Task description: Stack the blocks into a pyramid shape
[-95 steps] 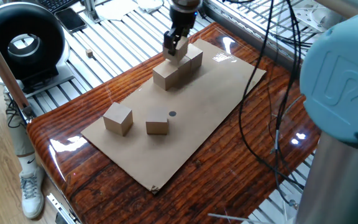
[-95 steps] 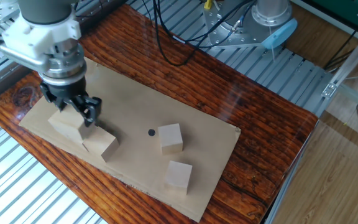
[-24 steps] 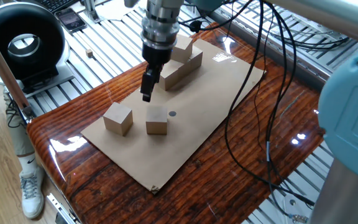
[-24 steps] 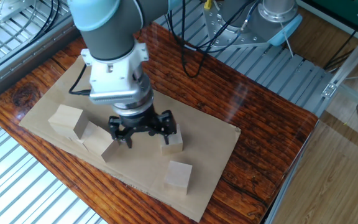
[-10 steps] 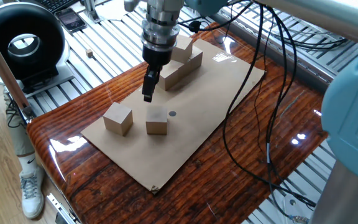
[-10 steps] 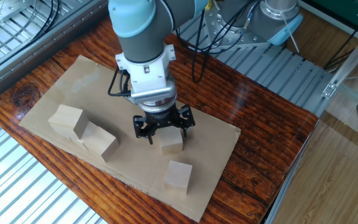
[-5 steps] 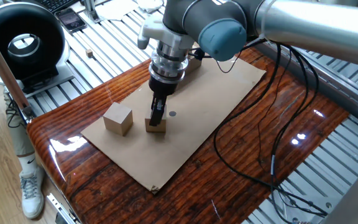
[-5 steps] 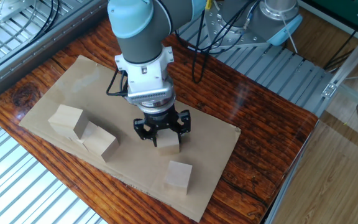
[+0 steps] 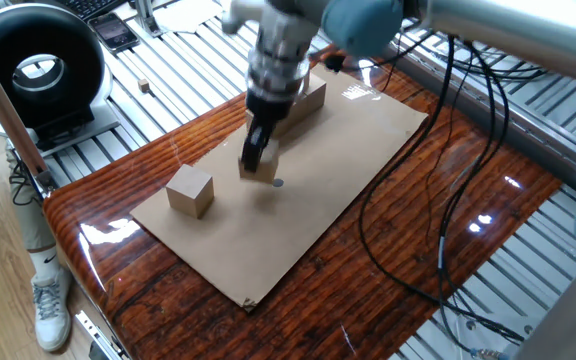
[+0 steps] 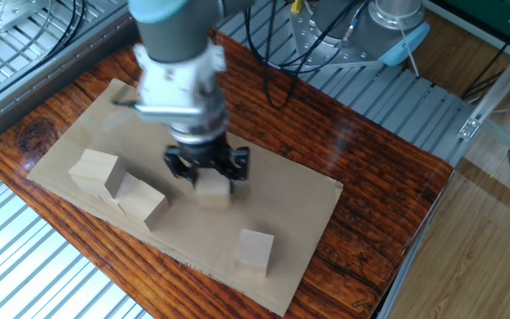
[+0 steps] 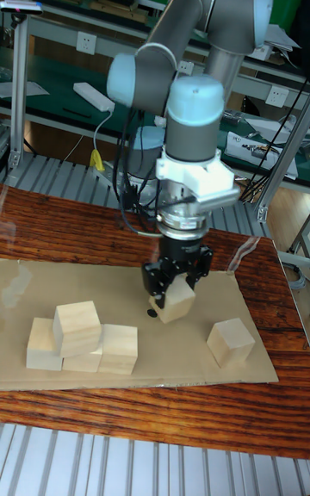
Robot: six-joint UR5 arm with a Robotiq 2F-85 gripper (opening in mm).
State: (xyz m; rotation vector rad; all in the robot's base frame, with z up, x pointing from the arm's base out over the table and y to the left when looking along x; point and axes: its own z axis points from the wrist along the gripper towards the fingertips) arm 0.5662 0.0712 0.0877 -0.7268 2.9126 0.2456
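My gripper (image 9: 257, 160) (image 10: 208, 180) (image 11: 176, 288) is shut on one tan block (image 9: 261, 169) (image 10: 212, 191) (image 11: 176, 302), held tilted just above the cardboard sheet (image 9: 318, 170). The partial pyramid shape (image 11: 82, 341) stands at the sheet's far end: three blocks in a row with one block (image 11: 77, 326) on top. In one fixed view the arm hides most of this pile (image 9: 308, 95); in the other fixed view the pile (image 10: 113, 184) sits left of the gripper. A loose block (image 9: 190, 190) (image 10: 255, 248) (image 11: 230, 341) rests on the sheet's other end.
A small black dot (image 9: 278, 183) marks the cardboard under the gripper. The sheet lies on a glossy wooden tabletop (image 9: 448, 200). Black cables (image 9: 413, 210) hang over the right side. A round black device (image 9: 36, 72) and a tiny wooden cube (image 9: 144, 87) sit beyond the table's left.
The gripper came down over the middle block, closed on it, and has now lifted it off the cardboard, shifting it toward the pile.
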